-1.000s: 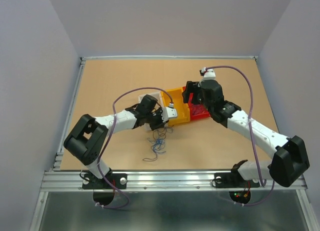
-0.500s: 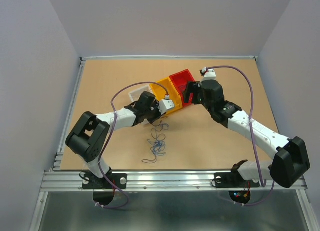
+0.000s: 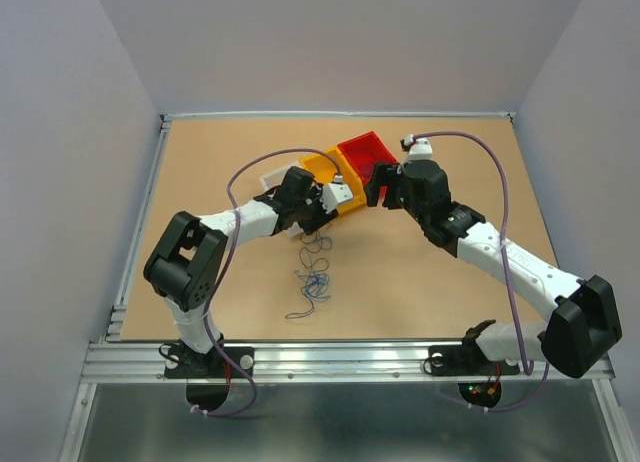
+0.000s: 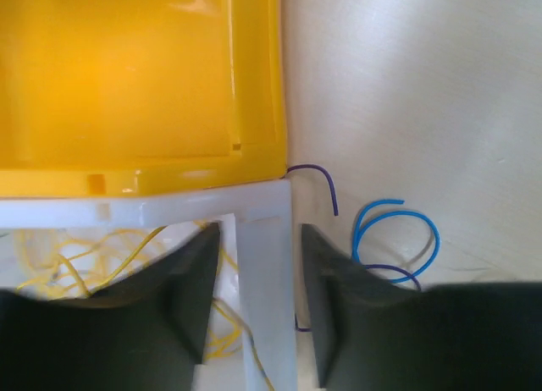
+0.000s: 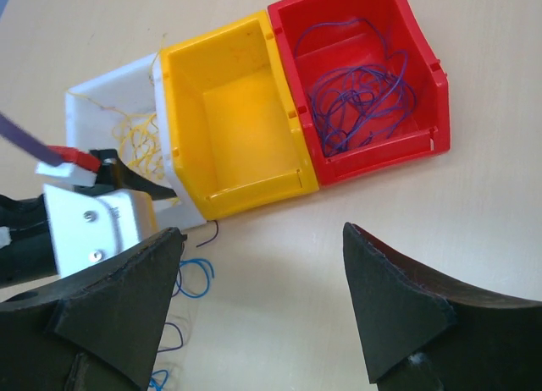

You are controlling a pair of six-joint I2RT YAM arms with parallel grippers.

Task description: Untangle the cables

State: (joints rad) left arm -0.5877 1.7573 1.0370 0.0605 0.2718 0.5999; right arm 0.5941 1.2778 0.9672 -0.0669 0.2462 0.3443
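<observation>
Top view first: three little bins sit in a diagonal row on the table (image 3: pixel 200 152), each touching the next. They are a white bin (image 3: pixel 270 180), a yellow bin (image 3: pixel 322 168) and a red bin (image 3: pixel 362 150). The left gripper (image 3: pixel 325 204) is tucked against the near side of the white and yellow bins. The right gripper (image 3: pixel 385 187) hangs just beside the red bin's near corner. A loose tangle of cables (image 3: pixel 313 277), mostly blue with a bit of purple, lies on the table closer to the arm bases, apart from the bins. I can't read either gripper's opening from up here.

Left wrist cam: the fingers (image 4: pixel 178 315) straddle the white bin's corner wall, one inside and one outside. They're partly open with space between them, so it's not gripping that wall. The yellow bin butts right up against the white one. Some yellow wires (image 4: pixel 76 260) are curled inside the white bin. Out on the table, a blue loop (image 4: pixel 398 230) and a short purple end (image 4: pixel 326 184) lie just beside the outer finger.

Right wrist cam: the right gripper's fingers are spread wide with nothing between them, hovering over the table near the bins. The red bin holds a heap of purple wires (image 5: pixel 360 82), and the yellow wires show in the white bin here too. The left gripper is visible at the white bin's corner, with a few blue strands on the table right next to it.
</observation>
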